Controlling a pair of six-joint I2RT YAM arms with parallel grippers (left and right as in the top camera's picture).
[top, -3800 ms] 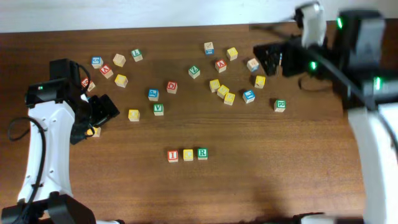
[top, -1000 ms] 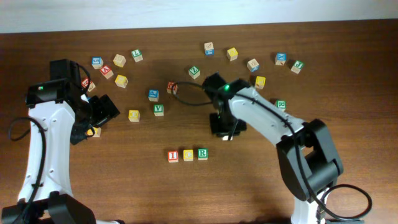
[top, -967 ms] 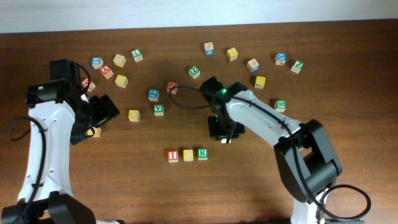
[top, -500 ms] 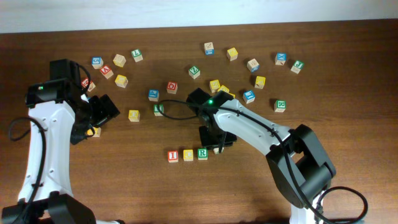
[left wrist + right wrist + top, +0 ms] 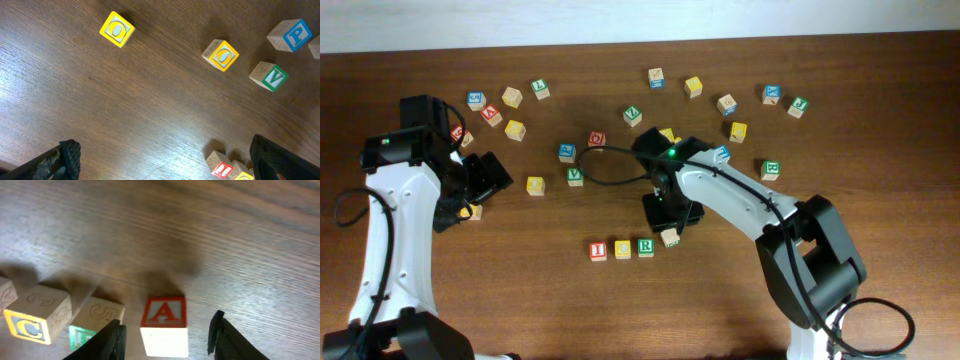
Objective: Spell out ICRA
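1. Overhead: since a second ago the right tool [image 5: 670, 222] has brought the A cube [image 5: 670, 237] nearer, just right of R [image 5: 645, 246], which follows I [image 5: 598, 250] and C [image 5: 622, 249] on the desk [image 5: 770, 300].
2. Left wrist: the left tool [image 5: 164, 150] gapes wide, empty.
3. Right wrist: the jaws stand clear of A on both sides, so it is released.

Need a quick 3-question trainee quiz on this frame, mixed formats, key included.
1. True or false: the right gripper is clamped on the red-faced wooden A cube.
2. Which cube lies nearest the A cube? a) red-faced I cube b) yellow-faced C cube c) green-faced R cube
3. What does the left gripper hold?
Key: 1 false, gaps show on both sides of the cube; 2 c; 3 nothing, it stands wide open.
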